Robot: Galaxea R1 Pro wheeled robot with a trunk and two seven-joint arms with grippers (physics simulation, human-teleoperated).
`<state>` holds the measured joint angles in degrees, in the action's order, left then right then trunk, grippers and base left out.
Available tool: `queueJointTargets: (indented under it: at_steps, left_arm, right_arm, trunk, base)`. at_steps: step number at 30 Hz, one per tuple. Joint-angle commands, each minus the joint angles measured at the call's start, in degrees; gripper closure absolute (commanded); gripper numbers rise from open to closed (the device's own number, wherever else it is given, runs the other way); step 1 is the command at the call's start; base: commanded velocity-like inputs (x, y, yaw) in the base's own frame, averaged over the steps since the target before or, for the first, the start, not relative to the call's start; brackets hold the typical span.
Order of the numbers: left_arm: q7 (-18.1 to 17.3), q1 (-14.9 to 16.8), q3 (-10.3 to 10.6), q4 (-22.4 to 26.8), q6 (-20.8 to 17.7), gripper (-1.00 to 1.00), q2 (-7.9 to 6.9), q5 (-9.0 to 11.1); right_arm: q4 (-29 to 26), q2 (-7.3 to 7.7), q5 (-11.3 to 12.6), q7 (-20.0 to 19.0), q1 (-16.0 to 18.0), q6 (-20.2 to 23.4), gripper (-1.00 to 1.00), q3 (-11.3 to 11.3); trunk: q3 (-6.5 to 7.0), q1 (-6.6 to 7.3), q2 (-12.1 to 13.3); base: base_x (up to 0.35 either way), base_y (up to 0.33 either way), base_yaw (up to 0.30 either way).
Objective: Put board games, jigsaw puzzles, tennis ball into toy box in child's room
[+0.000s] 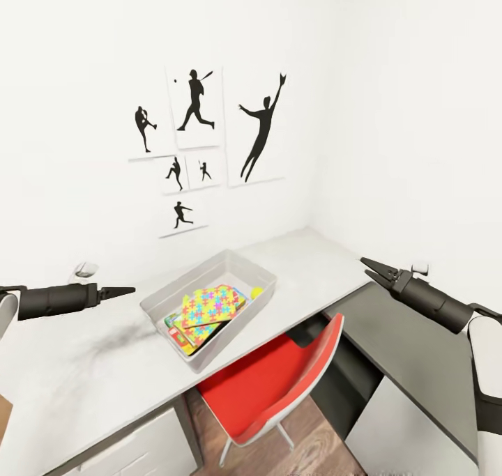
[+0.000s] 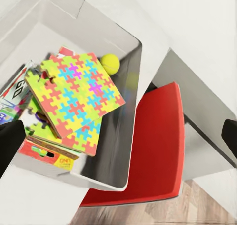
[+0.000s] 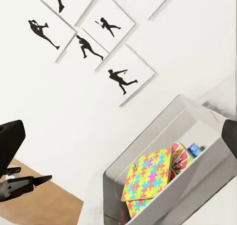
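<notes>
The pale grey toy box (image 1: 157,300) (image 2: 123,156) (image 3: 143,146) stands on the table (image 1: 84,371). Inside it, the colourful jigsaw puzzles (image 1: 209,303) (image 2: 79,92) (image 3: 148,178) lie stacked on board games (image 1: 176,325) (image 2: 15,94) (image 3: 180,158). The yellow tennis ball (image 1: 256,292) (image 2: 110,63) rests in a far corner. My left gripper (image 1: 122,292) (image 2: 118,138) hovers left of the box, open and empty. My right gripper (image 1: 369,267) (image 3: 118,136) hangs to the box's right, also open and empty. The bed is out of view.
A red chair (image 1: 279,378) (image 2: 158,146) is tucked under the table's front edge below the box. A darker grey desk top (image 1: 411,350) joins at the right. Baseball silhouette posters (image 1: 199,106) hang on the white wall behind. Wood floor (image 1: 314,448) shows below.
</notes>
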<state>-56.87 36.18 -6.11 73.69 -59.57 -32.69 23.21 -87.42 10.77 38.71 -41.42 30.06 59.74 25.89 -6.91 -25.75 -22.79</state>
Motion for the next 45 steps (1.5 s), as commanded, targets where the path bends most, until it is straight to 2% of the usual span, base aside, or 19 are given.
queueJointTargets:
  at_steps: [1,9,22,28,37,45]
  left_arm:
    - [-0.26,0.03,-0.04,-0.02,-0.20,-1.00,-0.11,-0.08]
    - [-0.26,0.03,-0.07,-0.11,-0.11,-1.00,-0.31,-0.01]
    - [-0.26,0.03,-0.11,-0.13,0.07,-1.00,-0.35,0.00]
    - [-0.27,0.03,-0.06,-0.13,0.07,-1.00,-0.86,0.05]
    - [-0.28,0.00,-0.11,-0.21,0.07,-1.00,-0.97,0.08]
    - [-0.34,-0.04,-0.05,-0.22,0.07,-1.00,-0.98,0.08]
  right_arm:
    - [0.05,-0.03,-0.31,-0.39,0.09,0.26,-1.00,0.05]
    - [0.01,-0.05,-0.38,-0.22,0.08,0.26,-1.00,0.12]
    - [0.13,-0.10,-0.45,0.27,0.08,0.26,-1.00,-0.05]
    - [0.14,-0.08,-0.40,0.22,0.08,0.26,-1.00,-0.05]
    - [0.31,-0.05,-0.45,0.19,0.08,0.26,-1.00,0.06]
    - [0.46,0.00,-0.48,-0.04,0.08,0.26,-1.00,0.24]
  trunk:
    - [-0.11,-0.04,-0.13]
    - [0.02,-0.04,-0.13]
    - [0.03,-0.04,-0.13]
    - [0.07,-0.04,-0.13]
    - [0.50,-0.04,-0.13]
    - [0.94,-0.04,-0.13]
  base:
    - [0.000,0.275,-0.280]
    - [0.000,0.257,-0.221]
    - [-0.004,0.021,-0.012]
    - [-0.127,0.068,-0.025]
    - [-0.185,0.139,-0.196]
    - [-0.037,0.014,-0.229]
